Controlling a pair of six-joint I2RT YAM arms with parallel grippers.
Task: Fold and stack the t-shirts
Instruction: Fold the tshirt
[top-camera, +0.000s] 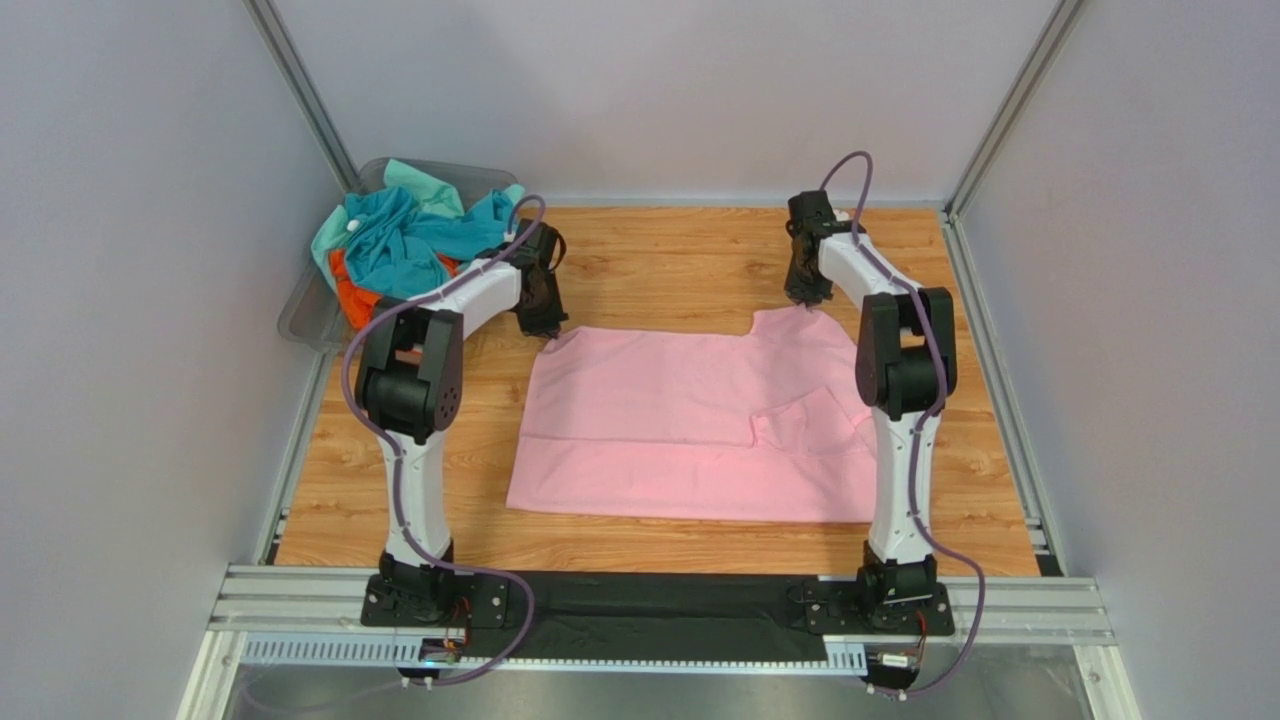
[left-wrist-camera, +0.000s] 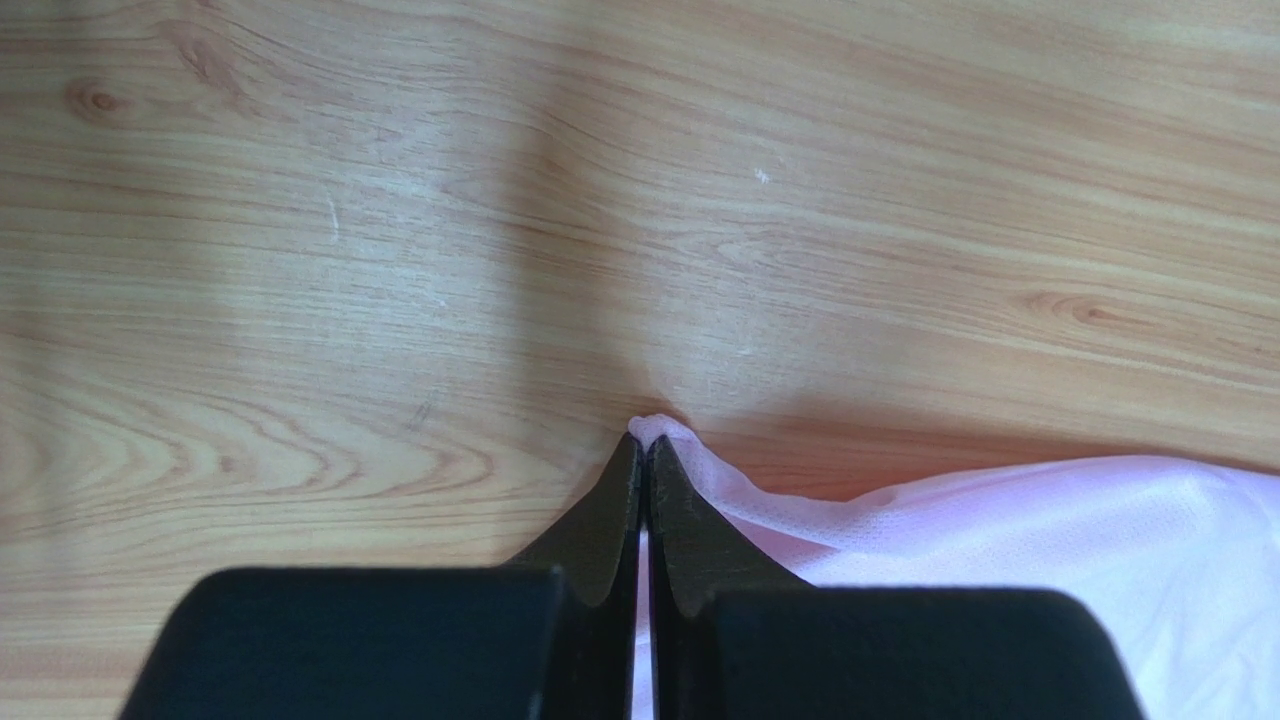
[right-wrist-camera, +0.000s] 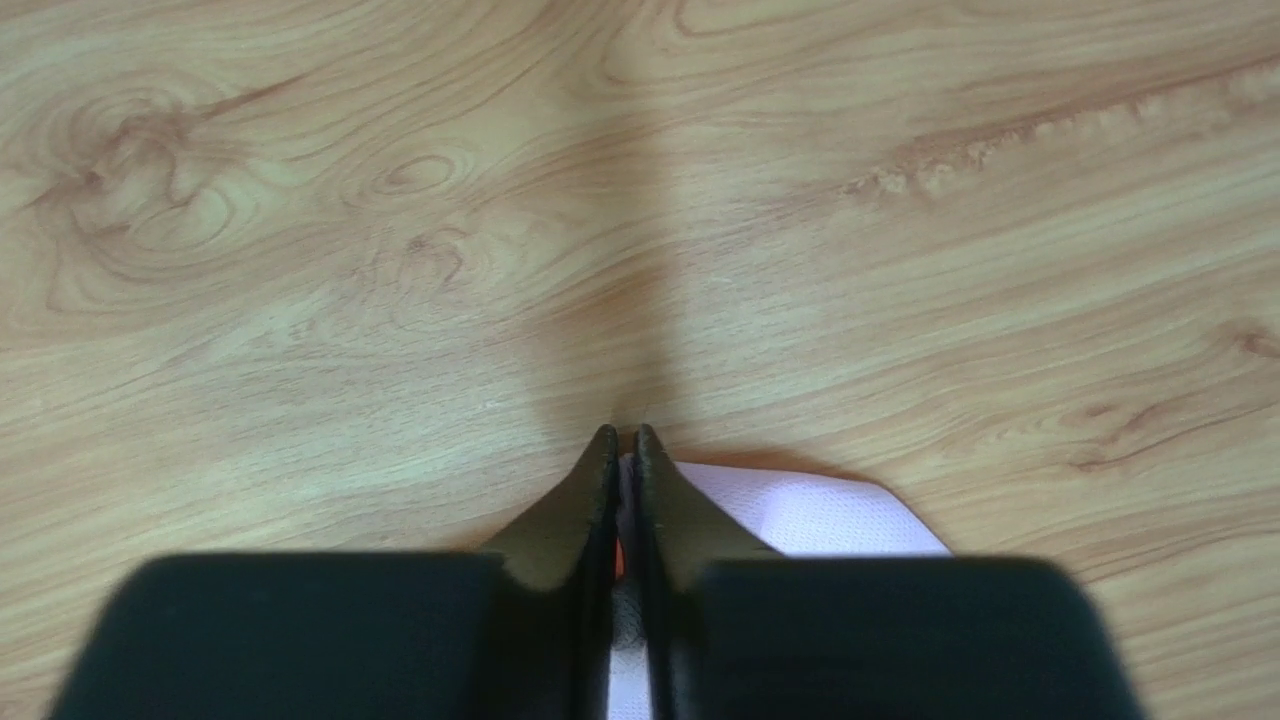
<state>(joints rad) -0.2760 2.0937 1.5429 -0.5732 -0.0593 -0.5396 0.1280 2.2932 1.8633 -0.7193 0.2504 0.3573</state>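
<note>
Jaws clamped on pink t-shirt (top-camera: 676, 428) corners, bin (top-camera: 301, 318) partly behind left arm (top-camera: 436, 348)

lab test cell | grey panel walls (top-camera: 135, 300) | aluminium frame rails (top-camera: 661, 608)

A: Left arm (top-camera: 403, 450)?
B: Upright from its near base, elbow bent, forearm reaching far and right. Left gripper (left-wrist-camera: 643, 443) points down, jaws pressed together on a corner of the pink shirt (left-wrist-camera: 977, 525).
A: Right arm (top-camera: 902, 450)?
B: Mirrored. Upright, elbow bent, forearm reaching far and left. Right gripper (right-wrist-camera: 625, 435) points down, jaws closed, pinching the shirt's edge too.
A: Spacing?
B: Grippers well apart, both on the far side.
</note>
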